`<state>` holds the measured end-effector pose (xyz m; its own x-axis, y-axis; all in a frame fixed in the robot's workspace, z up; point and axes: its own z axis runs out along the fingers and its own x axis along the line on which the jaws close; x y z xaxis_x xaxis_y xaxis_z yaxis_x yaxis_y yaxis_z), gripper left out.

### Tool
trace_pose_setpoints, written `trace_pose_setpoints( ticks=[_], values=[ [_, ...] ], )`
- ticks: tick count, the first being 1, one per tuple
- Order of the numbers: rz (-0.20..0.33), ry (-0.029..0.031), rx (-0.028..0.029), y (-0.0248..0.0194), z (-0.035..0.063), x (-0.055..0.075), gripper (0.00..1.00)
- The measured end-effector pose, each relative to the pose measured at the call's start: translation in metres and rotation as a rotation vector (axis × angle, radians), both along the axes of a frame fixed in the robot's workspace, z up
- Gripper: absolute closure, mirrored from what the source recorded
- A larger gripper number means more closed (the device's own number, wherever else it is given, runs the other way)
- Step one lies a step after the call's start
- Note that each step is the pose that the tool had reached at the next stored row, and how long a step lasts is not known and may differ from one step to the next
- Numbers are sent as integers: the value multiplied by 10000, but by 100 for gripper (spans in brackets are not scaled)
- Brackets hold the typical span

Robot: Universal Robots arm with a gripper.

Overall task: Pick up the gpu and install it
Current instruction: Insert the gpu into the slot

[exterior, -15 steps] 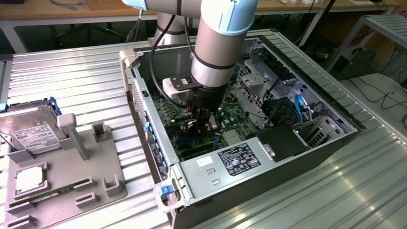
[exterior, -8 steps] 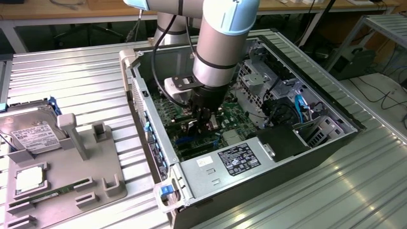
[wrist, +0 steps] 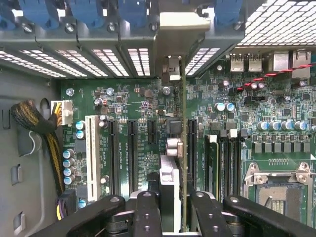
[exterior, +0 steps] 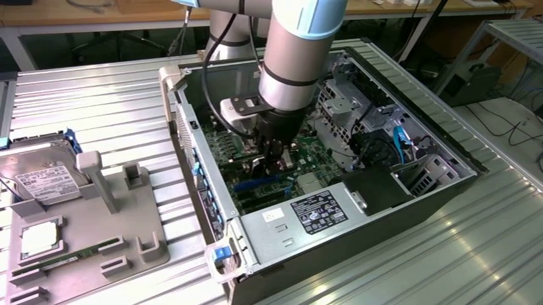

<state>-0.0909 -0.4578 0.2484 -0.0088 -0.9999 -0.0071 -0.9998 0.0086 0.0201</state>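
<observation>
I have the arm reaching down into the open computer case (exterior: 424, 190), and the gripper (wrist: 170, 202) has its fingers (wrist: 148, 212) closed narrowly on the gpu (wrist: 183, 148). The card stands on edge between them, so I see it as a thin line running away from the wrist across the motherboard (wrist: 247, 113). I judge it is held this way so its lower edge can meet an expansion slot (wrist: 191, 143). The card's silvery bracket (wrist: 182, 27) sits up at the rear slot openings of the case, beside the blue retaining clips (wrist: 133, 10). Whether the edge connector is fully seated I cannot tell.

Room is tight: neighbouring black slots (wrist: 131, 148) lie on one side, memory sockets (wrist: 227, 158) on the other, and a drive cage (exterior: 344, 101) just beside the arm on the exterior view's right. On the counter (exterior: 110, 95) at the exterior view's left, the grey parts tray (exterior: 93, 229) holds the hard drive (exterior: 42, 171), well apart.
</observation>
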Motion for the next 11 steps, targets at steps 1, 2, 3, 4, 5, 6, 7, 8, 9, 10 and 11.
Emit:
trace_pose_setpoints(
  ticks=[1,2,3,4,5,6,7,8,9,10,11],
  values=[
    [19,-167,-2,3,1,-1,72],
    [38,-297,0,4,0,-1,72],
    [46,-317,0,5,0,-6,72],
    [52,-319,3,5,-3,-19,72],
    [53,-326,5,5,-10,-33,72],
    [54,-332,6,5,-16,-45,72],
    [53,-343,10,6,-22,-52,72],
    [53,-355,11,7,-25,-54,72],
    [54,-370,13,10,-28,-54,72],
    [54,-386,13,15,-31,-54,72],
    [54,-397,14,23,-32,-54,72]
  ],
)
